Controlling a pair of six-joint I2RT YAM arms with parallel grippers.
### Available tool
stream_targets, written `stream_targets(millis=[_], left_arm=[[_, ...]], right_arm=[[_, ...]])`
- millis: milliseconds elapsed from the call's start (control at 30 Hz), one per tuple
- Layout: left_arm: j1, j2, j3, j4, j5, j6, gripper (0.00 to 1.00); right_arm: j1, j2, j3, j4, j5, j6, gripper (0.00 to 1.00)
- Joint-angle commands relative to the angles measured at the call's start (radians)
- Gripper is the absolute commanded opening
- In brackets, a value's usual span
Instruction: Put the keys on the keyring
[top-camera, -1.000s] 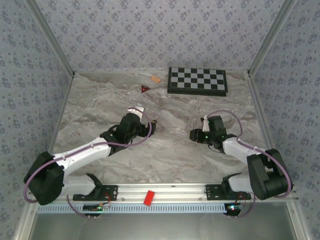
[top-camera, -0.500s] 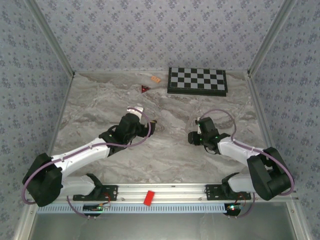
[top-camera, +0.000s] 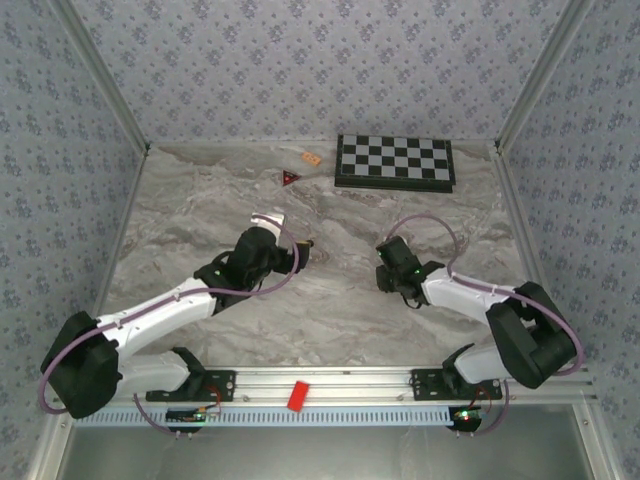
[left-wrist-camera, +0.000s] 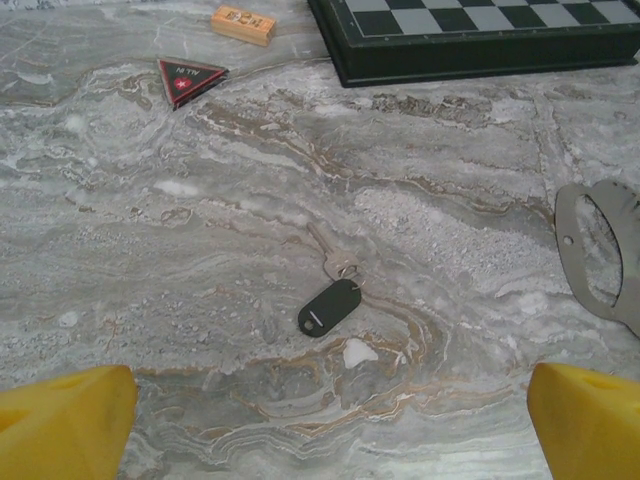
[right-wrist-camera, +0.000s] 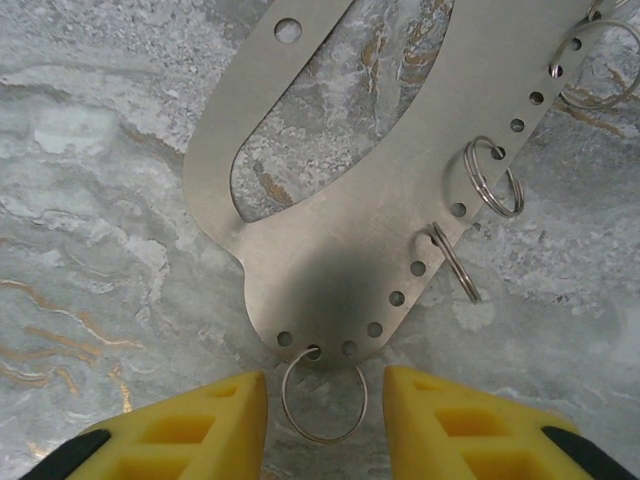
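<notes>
Starting at the right end effector (right-wrist-camera: 325, 425), note that its yellow fingers (right-wrist-camera: 200, 425) stand a narrow gap apart and grip nothing. A thin wire split ring (right-wrist-camera: 322, 400) lies between the fingertips, with a sliver of counter visible on each side of it. This ring hangs from a hole at the rounded end of the flat silvery-grey metal plate with a long oval cut-out (right-wrist-camera: 330, 260). The plate lies flat on the grey-veined marble counter (right-wrist-camera: 90, 200), just beyond the fingertips. A row of small holes runs along the plate's right edge. You will see more split rings (right-wrist-camera: 492, 178) threaded through those holes.

Proceed to the left end effector (left-wrist-camera: 330, 390). Its jaws are set wide and empty, with one yellow finger (left-wrist-camera: 65, 420) in each lower corner of the left wrist view. The small silver key with a black oval fob (left-wrist-camera: 330, 305) lies on the counter just ahead, centred between the fingers and touching neither. The key blade points away from the end effector. The curved end of the metal plate (left-wrist-camera: 590, 250) lies to the right of the key, well apart from it.

At the far edge of the counter, locate the small red triangular piece (left-wrist-camera: 190, 80), the orange rectangular chip (left-wrist-camera: 243, 24) and the black-and-white chessboard (left-wrist-camera: 480, 30).
</notes>
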Motion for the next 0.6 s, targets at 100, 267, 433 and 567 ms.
stream_targets(millis=[100, 267, 433, 567], left_arm=[[-0.006, -0.024, -0.014, -0.005, -0.019, -0.004, 1.00], [-0.006, -0.036, -0.024, -0.004, -0.024, -0.004, 1.00], [-0.006, -0.037, -0.022, -0.006, -0.027, -0.004, 1.00], [-0.006, -0.037, -0.016, -0.008, -0.022, -0.005, 1.00]], right_arm=[[0.023, 0.059, 0.066, -0.100, 0.072, 0.016, 0.34], [0.045, 0.076, 0.084, -0.114, 0.100, 0.013, 0.29], [0.083, 0.073, 0.093, -0.119, 0.137, -0.002, 0.14], [0.105, 0.065, 0.110, -0.141, 0.171, -0.022, 0.00]])
